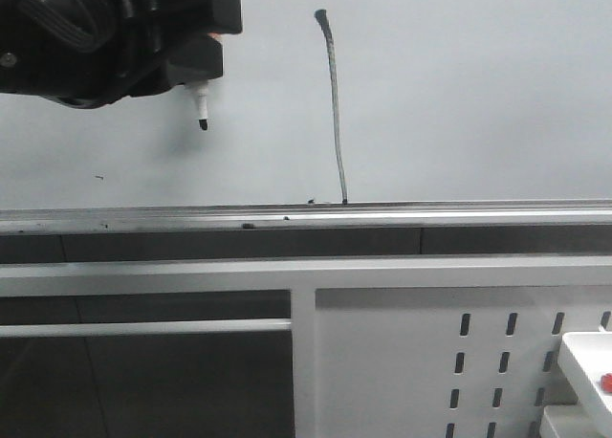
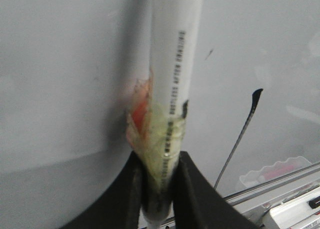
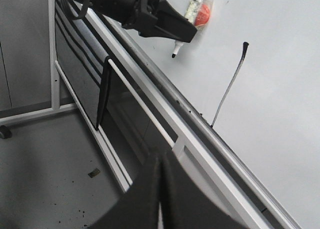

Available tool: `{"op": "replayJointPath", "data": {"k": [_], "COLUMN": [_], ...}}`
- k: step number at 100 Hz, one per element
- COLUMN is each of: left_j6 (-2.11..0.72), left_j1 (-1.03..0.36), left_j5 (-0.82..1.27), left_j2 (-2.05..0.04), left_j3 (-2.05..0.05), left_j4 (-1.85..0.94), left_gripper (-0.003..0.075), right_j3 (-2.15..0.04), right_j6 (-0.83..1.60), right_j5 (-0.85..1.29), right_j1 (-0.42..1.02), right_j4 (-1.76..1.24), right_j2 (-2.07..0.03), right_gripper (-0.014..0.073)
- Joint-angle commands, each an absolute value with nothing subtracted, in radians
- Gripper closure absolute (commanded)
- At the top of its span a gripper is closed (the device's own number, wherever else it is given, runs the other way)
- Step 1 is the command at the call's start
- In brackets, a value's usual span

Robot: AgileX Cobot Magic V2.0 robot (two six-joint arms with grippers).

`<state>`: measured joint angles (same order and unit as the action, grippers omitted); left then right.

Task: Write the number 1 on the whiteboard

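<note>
the whiteboard [image 1: 459, 94] bears one written sign: the number 1 [image 1: 335, 103], a thin dark stroke in the upper middle of the front view, nearly upright, slightly curved, with a thicker hook at its top and its foot at the silver rail. the same stroke shows at the right of the left wrist view [image 2: 240, 139] and in the upper right of the right wrist view [image 3: 230, 86].

the white marker [image 2: 175, 54] at the centre of the left wrist view carries a line of small dark capitals running along its barrel. it seems to read "bottless after craeling", but the letters are blurred and not certain.
</note>
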<state>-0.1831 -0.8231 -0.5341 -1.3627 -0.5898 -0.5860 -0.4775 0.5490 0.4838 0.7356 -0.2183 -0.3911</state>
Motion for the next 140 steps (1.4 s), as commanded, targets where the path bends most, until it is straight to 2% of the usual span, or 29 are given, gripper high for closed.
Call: {"op": "replayJointPath", "data": {"k": [1,34,69,140], "left_j6": [-0.167,-0.167,-0.167,-0.167], "left_j1": [-0.819,-0.771,-0.707,-0.707], "left_j5": [-0.590,-0.372,-0.353,-0.378], "left_j2": [-1.340,-1.376,-1.380,-1.380], "left_j3": [-0.624,-0.725,-0.746,-0.775], "left_j4": [-0.572,-0.568,-0.568,-0.568], "left_gripper": [0.0740,0.0740,0.0740,0.0740], "right_j3": [-0.501,-0.501,-0.501,-0.501], "right_j6": [0.548,0.548,0.548,0.548], "right_j5": [0.420,0.418,0.417,0.417], "right_j1": [0.728,0.728,0.728,0.728], "right_j4": [-0.217,-0.227,-0.254,-0.254], "right_j2": [-0.395,-0.395,-0.395,-0.395], "right_gripper": [0.0642,0.0642,0.0642,0.0642]}}
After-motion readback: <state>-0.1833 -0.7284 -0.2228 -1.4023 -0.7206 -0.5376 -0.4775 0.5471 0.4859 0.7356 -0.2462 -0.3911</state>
